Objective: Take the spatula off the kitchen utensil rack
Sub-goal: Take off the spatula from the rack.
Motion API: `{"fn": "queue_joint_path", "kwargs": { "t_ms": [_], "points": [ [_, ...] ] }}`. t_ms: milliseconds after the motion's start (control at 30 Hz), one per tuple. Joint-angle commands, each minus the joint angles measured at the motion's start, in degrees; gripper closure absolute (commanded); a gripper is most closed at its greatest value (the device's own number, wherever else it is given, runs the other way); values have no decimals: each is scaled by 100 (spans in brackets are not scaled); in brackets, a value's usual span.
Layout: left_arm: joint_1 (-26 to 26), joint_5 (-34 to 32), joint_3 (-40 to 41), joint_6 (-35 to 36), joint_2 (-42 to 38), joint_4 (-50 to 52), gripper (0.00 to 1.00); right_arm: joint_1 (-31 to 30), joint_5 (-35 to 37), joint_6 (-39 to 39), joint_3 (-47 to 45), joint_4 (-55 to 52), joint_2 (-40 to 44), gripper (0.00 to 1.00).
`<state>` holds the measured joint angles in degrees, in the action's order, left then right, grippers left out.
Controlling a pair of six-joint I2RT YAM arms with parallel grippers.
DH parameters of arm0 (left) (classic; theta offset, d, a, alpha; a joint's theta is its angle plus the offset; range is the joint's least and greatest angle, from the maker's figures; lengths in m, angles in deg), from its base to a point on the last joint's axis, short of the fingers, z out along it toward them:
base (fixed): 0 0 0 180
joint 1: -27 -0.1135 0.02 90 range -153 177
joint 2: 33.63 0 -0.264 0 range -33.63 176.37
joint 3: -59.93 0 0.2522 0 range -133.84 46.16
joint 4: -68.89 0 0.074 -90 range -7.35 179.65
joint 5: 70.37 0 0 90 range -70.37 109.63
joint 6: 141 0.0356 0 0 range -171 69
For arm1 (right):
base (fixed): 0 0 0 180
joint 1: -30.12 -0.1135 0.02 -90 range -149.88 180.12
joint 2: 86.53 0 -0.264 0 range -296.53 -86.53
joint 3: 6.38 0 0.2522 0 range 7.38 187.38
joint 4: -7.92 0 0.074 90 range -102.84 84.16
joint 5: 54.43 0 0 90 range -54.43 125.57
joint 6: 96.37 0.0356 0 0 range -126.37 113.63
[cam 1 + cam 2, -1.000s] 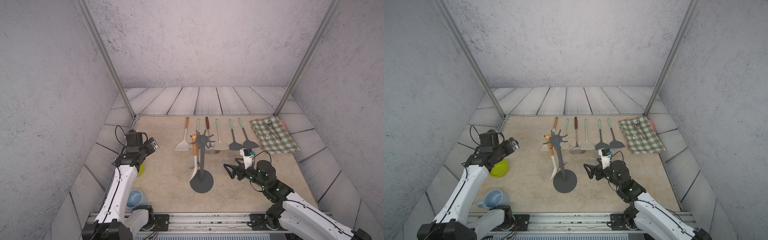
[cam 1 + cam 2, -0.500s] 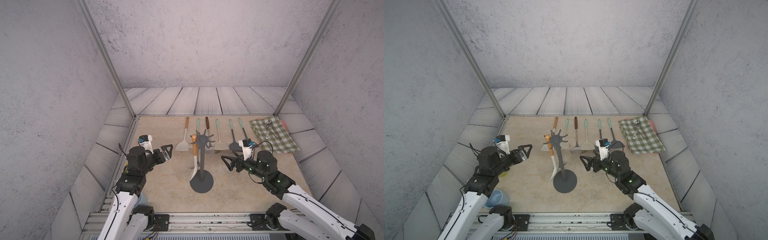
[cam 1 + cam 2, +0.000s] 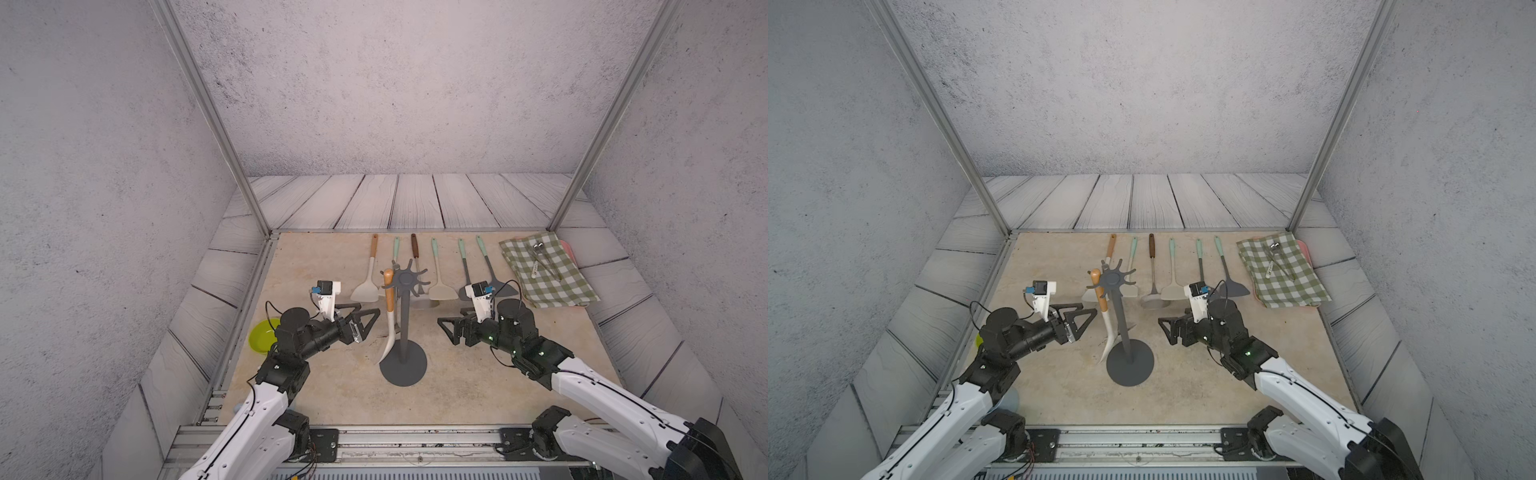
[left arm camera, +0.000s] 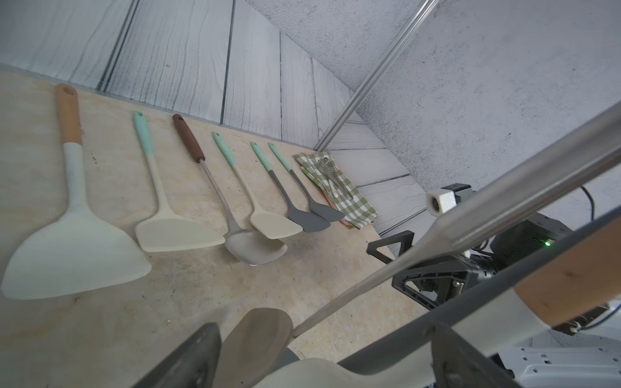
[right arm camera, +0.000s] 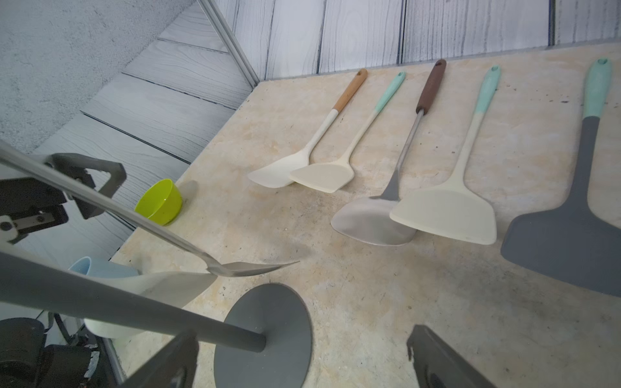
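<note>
1. Flanking the rack (image 3: 404,332) with both arms, one gripper on each side of its pole, above the table (image 3: 478,386).
2. My left gripper (image 3: 368,312) is standing with its jaws spread wide and nothing between them. It is hovering just beside the spatula (image 3: 389,320) without touching it.
3. My right gripper (image 3: 446,331) is gaping the same way and carrying nothing. It is pointing at the pole from the opposite side, near but apart.
4. The spatula is hanging from a prong on the side toward my left arm. Its wooden handle is up and its white blade is down, with the tip reaching just beside the round base.
5. A steel turner (image 4: 537,181) is also hanging off the rack, behind the pole.
6. Six more utensils (image 3: 440,286) are lying in a row at the back.
7. A checked cloth (image 3: 544,270) is lying at the far right, and a green bowl (image 3: 262,334) is sitting by my left arm.
</note>
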<state>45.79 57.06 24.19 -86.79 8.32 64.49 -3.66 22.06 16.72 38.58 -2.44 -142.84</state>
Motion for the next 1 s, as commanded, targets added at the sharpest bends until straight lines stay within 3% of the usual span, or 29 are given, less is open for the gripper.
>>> {"fn": "queue_joint_path", "kwargs": {
  "t_ms": [0, 300, 567, 767, 967],
  "points": [
    [55, 355, 212, 123, -190, -884, 0, 11, 64, 132, 17, 47, -171, 1],
    [207, 1036, 364, 339, -339, -1474, 7, 9, 378, 477, -256, 541, -101, 1],
    [436, 1680, -148, 635, 213, -1439, 17, 11, -315, 127, -753, 1314, 162, 2],
    [486, 1598, -408, 1248, 533, -909, 23, 16, -660, 39, -749, 1400, 21, 6],
    [490, 1809, -567, 1351, 1003, -1006, 31, 7, -827, 27, -686, 1457, -189, 7]
  ]
}}
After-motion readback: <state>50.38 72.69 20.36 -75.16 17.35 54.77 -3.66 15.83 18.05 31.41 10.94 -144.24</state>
